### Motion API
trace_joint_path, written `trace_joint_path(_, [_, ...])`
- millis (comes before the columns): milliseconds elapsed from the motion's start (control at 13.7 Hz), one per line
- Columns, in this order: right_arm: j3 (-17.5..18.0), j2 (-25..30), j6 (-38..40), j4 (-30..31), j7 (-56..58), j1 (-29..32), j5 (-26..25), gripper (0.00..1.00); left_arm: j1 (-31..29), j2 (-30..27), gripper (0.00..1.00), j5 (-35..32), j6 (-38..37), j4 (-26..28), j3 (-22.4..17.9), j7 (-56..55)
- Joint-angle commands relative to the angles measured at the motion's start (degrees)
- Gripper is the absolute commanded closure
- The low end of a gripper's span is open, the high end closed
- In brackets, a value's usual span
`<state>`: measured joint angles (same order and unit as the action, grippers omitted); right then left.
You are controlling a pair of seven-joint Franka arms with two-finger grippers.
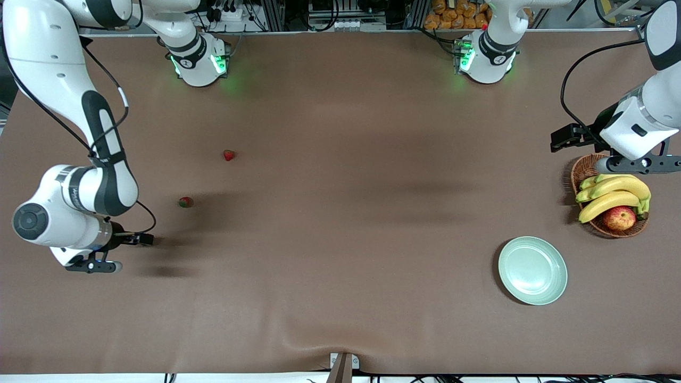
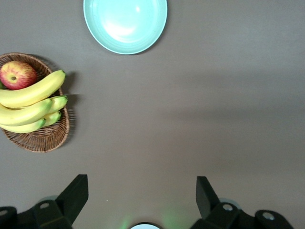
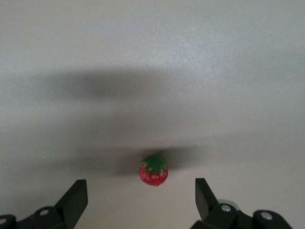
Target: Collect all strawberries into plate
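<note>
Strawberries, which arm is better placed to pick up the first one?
The right arm. Its open pincer hangs over the table with a strawberry just ahead of its fingers. The left pincer is by the basket, away from both visible strawberries.

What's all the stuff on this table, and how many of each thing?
strawberries: two seen in the front view, red with green caps, toward the right arm's end of the table; one lies farther from the front camera than the other; the right wrist view shows one strawberry on the table, which one I cannot tell
plate: one, pale green, bare, toward the left arm's end
basket: one, brown wicker, farther from the front camera than the plate
bananas: one bunch, yellow, in the basket
apple: one, red-yellow, in the basket
table: one, brown covering
right gripper, open, over the table
left gripper, open, over the table beside the basket
</note>
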<state>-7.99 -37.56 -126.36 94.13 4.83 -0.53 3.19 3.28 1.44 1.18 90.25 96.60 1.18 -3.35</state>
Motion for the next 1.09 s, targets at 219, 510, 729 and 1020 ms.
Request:
trace_joint_path(219, [0.8,-2.5,-0.6,-0.8,1.0,1.4,1.7,0.0,0.2,-0.2,0.0,2.9,-0.7,-0.3,0.0,-1.0])
trace_joint_path(510, [1.2,-3.6,-1.3,-0.9,1.3,2.5,1.8,0.0,1.1,1.2,0.0,6.3,0.5,-0.2,0.5,-1.0])
trace_joint_path(729, [1.6,-4.4,-1.3,-0.9,1.4,2.6,2.6,0.03,3.1,3.3,0.0,6.4,2.0,-0.2,2.4,-4.4])
trace_joint_path(1020, [1.7,-4.6,-1.5,-0.9,1.9,2.6,2.6,0.23,6.7,4.8,0.0,6.5,3.9,-0.4,3.5,-11.3])
